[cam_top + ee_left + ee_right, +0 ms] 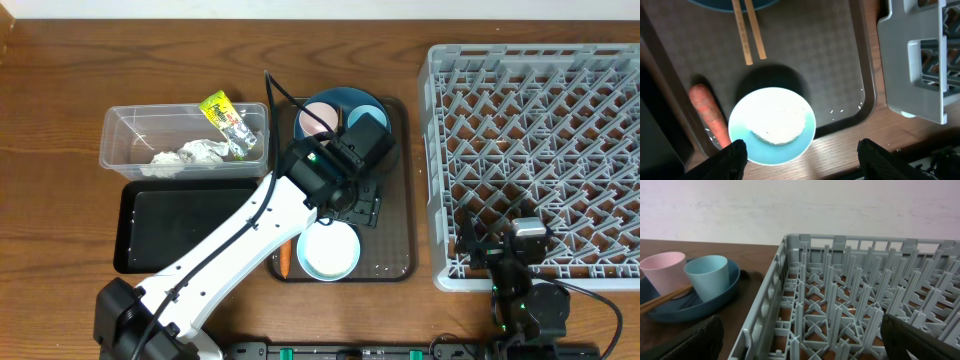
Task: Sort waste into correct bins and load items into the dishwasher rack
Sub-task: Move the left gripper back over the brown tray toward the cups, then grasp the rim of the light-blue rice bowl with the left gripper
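Bright, even light; the light blue bowl (802, 142) throws a dark shadow, wrist views slightly soft.

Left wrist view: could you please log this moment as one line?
left gripper open near bowl of rice | carrot beside bowl | right gripper open by rack

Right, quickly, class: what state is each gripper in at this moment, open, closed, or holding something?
Left gripper: jaws open, holding nothing.
Right gripper: jaws open, holding nothing.
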